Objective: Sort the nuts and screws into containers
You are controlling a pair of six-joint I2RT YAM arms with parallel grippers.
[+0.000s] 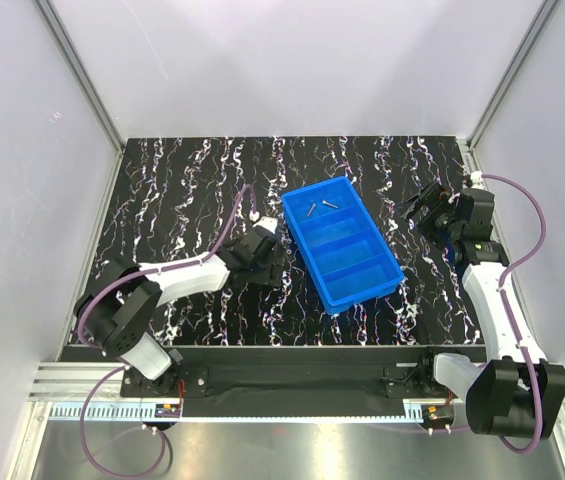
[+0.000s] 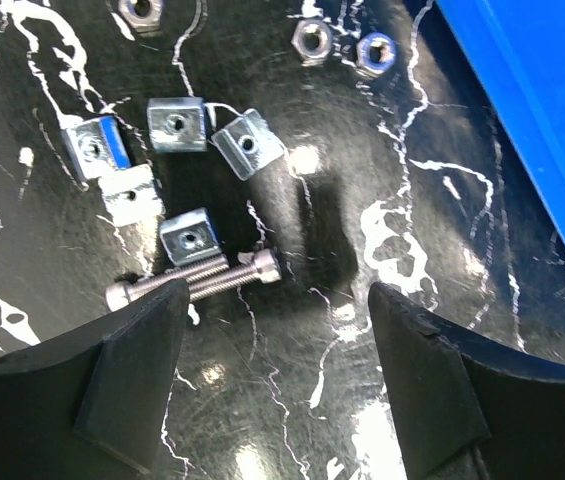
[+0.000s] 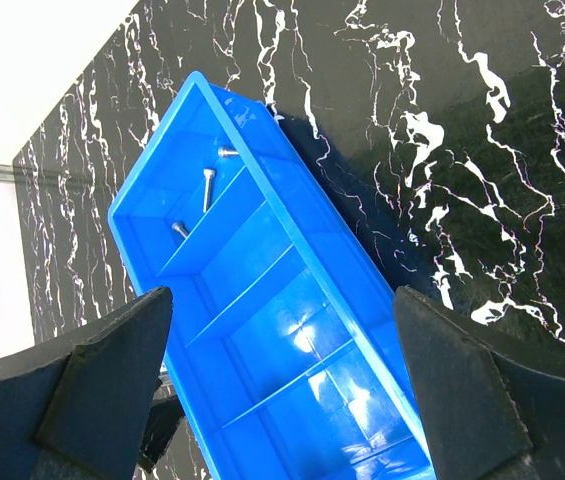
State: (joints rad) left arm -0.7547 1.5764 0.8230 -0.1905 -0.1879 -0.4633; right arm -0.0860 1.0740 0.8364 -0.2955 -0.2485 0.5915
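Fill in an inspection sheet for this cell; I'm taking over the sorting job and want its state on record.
Surface: black marbled tabletop, no spills seen.
Job's things: blue tray with three screws in its far end compartment, the rest looks bare; two loose screws, square nuts and hex nuts lie on the tabletop beside the tray.
Clutter: nothing seen.
Grippers: left gripper open, low over the loose screws; right gripper open, empty, to the right of the tray.
Cables: purple, one per arm: left cable, right cable, neither on the parts.
Surroundings: white walls, metal posts.
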